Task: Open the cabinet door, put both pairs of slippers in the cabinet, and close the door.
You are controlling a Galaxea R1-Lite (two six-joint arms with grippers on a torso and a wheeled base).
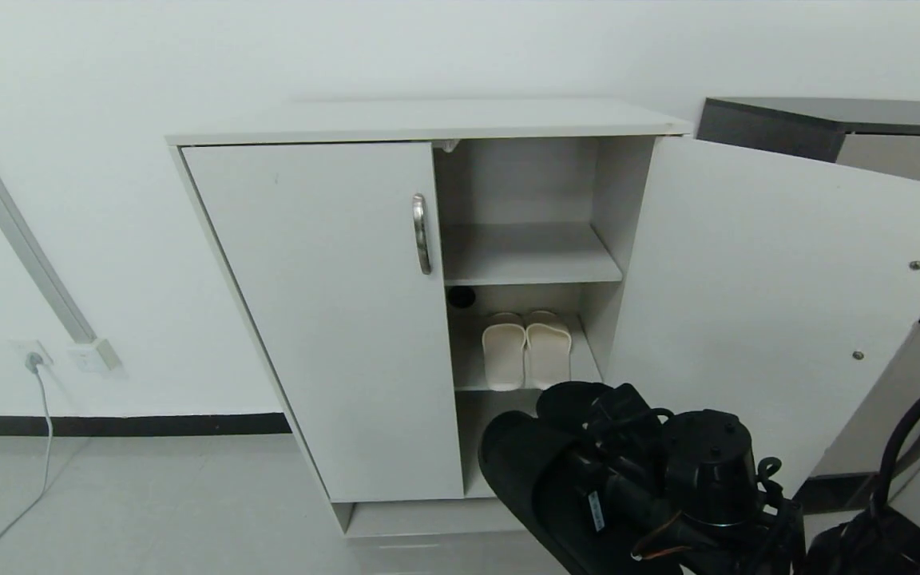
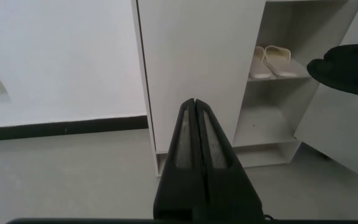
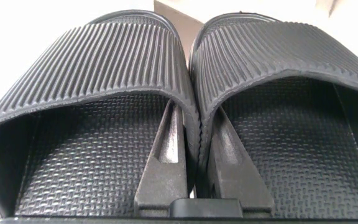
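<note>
Black slippers (image 1: 524, 471) are in the right jaws, hanging in front of the cabinet (image 1: 428, 120), low down at the open right bay. Right wrist view: the jaws go one into each slipper and the pair's two inner walls are clenched between them. That's the whole grip. The material looks like soft rubber, so I expect the outer sides to sag or splay if I tilt or jerk.

White slippers (image 1: 525, 350) sit side by side on the middle shelf (image 1: 588, 369) and take most of its width. Upper shelf (image 1: 528, 255) is bare. Bottom bay (image 1: 472, 447) is partly hidden behind my load but looks free as far as I can see. It's the nearer one, so I'd go there.

How I'd run it:
- square the pair to the opening, soles level
- centre between the edge of the closed left door (image 1: 324, 319) and the right side wall; the pair looks wide for that gap
- come in under the middle shelf's front lip, no upward drift
- soles down flat before I let go, then back straight out so the jaws don't drag the pair
- mind the open right door (image 1: 763, 303); the arm is close beside it

Left jaws are pressed together on nothing, aimed at the foot of the left door and well short of it. They're free for the door afterwards.
</note>
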